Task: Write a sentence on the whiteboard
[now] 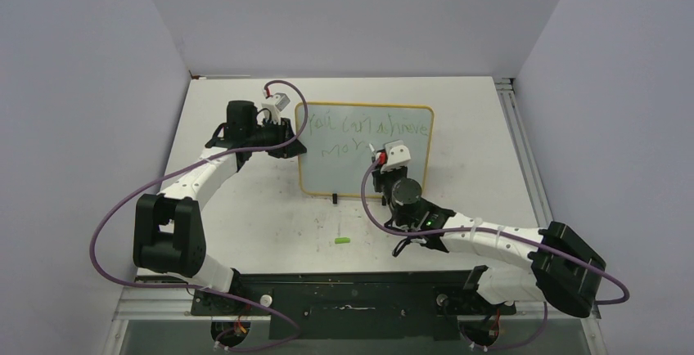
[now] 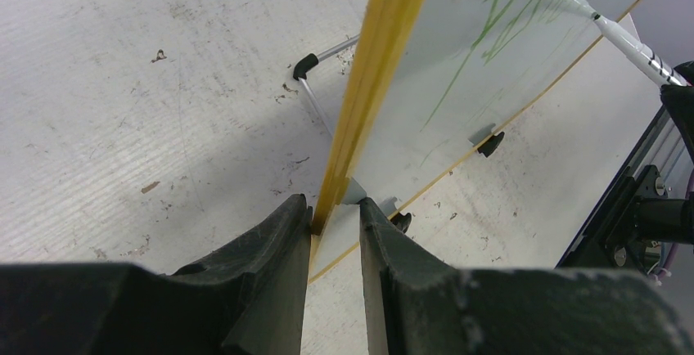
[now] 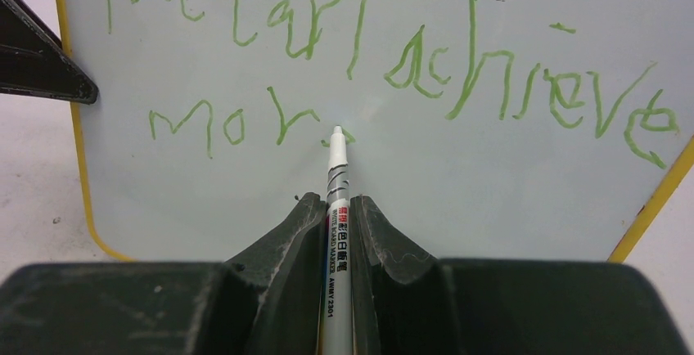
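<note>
The whiteboard (image 1: pixel 360 171), pale with a thin yellow frame, stands propped at the table's middle. The sentence (image 1: pixel 364 126) runs across it in green: "You can achieve" above "mor" (image 3: pixel 233 122). My left gripper (image 1: pixel 295 144) is shut on the whiteboard's left edge, and the yellow frame (image 2: pixel 376 69) runs up between its fingers (image 2: pixel 335 208). My right gripper (image 3: pixel 334 204) is shut on a slim white marker (image 3: pixel 336 163), whose tip touches the board just right of "mor". In the left wrist view the marker (image 2: pixel 630 42) reaches the board from the right.
A small green cap (image 1: pixel 342 241) lies on the table in front of the board. A black clip foot (image 1: pixel 335 199) sits under the board's near edge. A metal rail (image 1: pixel 524 150) lines the table's right side, and grey walls close in left, right and behind.
</note>
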